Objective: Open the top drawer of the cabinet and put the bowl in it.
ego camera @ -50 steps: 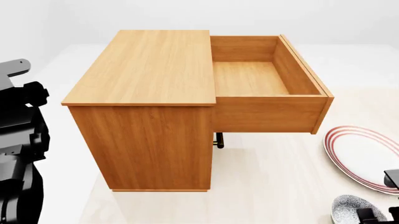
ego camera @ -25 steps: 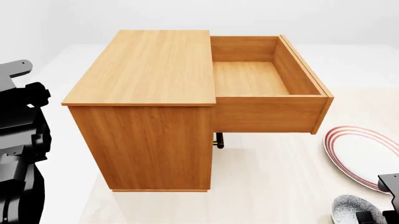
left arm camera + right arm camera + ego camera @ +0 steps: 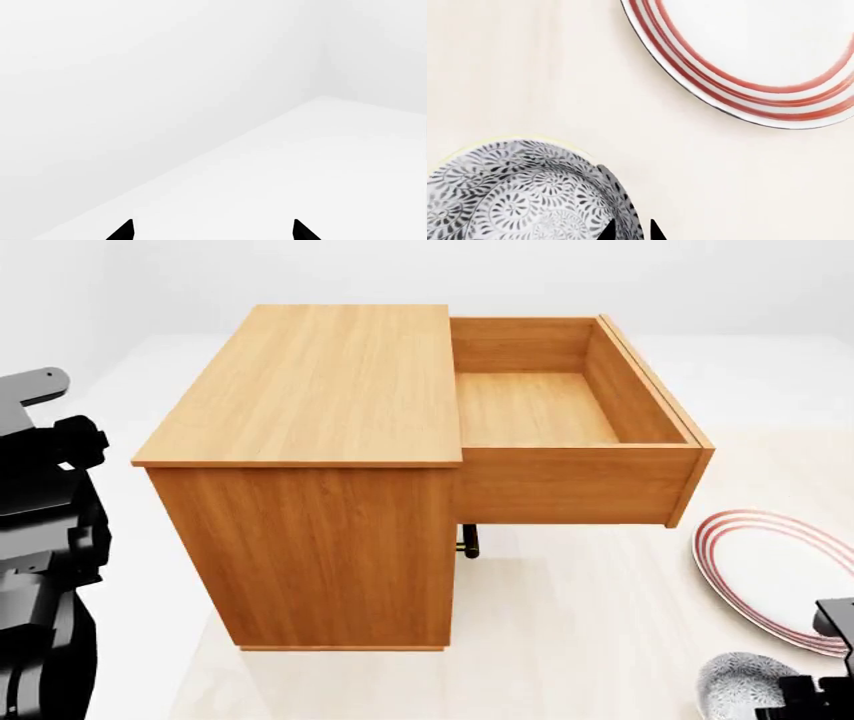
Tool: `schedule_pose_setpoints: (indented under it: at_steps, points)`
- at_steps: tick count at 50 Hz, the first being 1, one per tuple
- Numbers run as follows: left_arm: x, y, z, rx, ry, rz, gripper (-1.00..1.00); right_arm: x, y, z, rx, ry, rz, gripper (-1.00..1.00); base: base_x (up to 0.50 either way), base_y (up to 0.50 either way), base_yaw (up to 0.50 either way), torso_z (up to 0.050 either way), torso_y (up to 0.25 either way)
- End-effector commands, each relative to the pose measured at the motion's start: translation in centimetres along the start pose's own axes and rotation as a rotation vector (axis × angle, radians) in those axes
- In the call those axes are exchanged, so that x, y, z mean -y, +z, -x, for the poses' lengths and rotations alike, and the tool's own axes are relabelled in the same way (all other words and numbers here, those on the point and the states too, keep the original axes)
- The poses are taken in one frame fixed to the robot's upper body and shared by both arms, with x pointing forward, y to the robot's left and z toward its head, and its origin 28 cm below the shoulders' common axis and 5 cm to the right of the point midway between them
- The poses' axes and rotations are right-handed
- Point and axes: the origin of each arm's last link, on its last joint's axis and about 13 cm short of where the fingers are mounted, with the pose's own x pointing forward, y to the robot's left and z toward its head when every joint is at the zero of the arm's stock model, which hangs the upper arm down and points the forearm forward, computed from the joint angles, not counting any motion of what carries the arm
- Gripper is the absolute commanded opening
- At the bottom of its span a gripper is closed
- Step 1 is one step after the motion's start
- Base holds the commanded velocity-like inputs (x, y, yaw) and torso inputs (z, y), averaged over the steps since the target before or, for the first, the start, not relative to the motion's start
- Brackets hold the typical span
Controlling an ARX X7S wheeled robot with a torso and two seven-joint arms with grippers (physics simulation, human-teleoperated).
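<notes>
The cabinet [image 3: 320, 390] stands in the middle of the head view with its top drawer [image 3: 534, 405] pulled out to the right, its wooden interior empty. The bowl [image 3: 742, 685], white-grey with dark speckles, sits at the lower right on the pale floor. In the right wrist view my right gripper [image 3: 631, 231] is shut on the bowl's [image 3: 514, 195] rim, one fingertip inside and one outside. My left gripper [image 3: 212, 231] is open and empty, facing bare white wall and floor, with its arm [image 3: 40, 530] left of the cabinet.
A flat white plate with red rings [image 3: 781, 570] lies right of the cabinet, just beyond the bowl; it also shows in the right wrist view [image 3: 747, 50]. The end of a lower drawer's handle [image 3: 469, 540] sticks out under the open drawer.
The right gripper has shifted at the bowl's rim and the bowl has moved slightly left and up in the head view. The cabinet, drawer and left arm have not moved.
</notes>
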Motion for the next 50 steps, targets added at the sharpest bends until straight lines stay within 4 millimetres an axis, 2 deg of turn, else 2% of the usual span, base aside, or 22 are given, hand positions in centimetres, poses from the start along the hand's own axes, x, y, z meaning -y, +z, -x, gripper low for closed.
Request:
schedule_pose_setpoints:
  at_steps: [1,6,18,28,36,42,50]
  points:
    - [0.1,0.0,0.0,0.000,0.000,0.006,1.00,0.2,1.0,2.6,0.115,-0.033,0.008,-1.00,0.00,0.00,0.00,0.000,0.000]
    - [0.1,0.0,0.1,-0.001,0.001,0.009,1.00,0.2,1.3,4.2,0.156,-0.053,0.021,-1.00,0.00,0.00,0.00,0.000,0.000]
    - [0.4,0.1,0.2,0.002,-0.007,0.015,1.00,0.3,2.0,6.2,0.225,-0.076,0.010,-1.00,0.00,0.00,0.00,0.000,0.000]
    - [0.4,-0.1,0.2,-0.001,-0.007,0.015,1.00,1.1,3.8,8.5,0.346,-0.156,-0.089,-1.00,0.00,0.00,0.00,0.000,0.000]
    - [0.3,-0.2,0.2,-0.004,-0.007,0.019,1.00,1.3,7.5,10.5,0.490,-0.365,-0.152,-1.00,0.00,0.00,0.00,0.000,0.000]
    - [0.3,-0.1,0.2,-0.004,-0.008,0.020,1.00,0.9,11.7,12.4,0.602,-0.548,-0.163,-1.00,0.00,0.00,0.00,0.000,0.000]
    - [0.1,-0.1,0.1,-0.004,-0.005,0.022,1.00,0.1,16.0,14.1,0.723,-0.681,-0.182,-1.00,0.00,0.00,0.00,0.000,0.000]
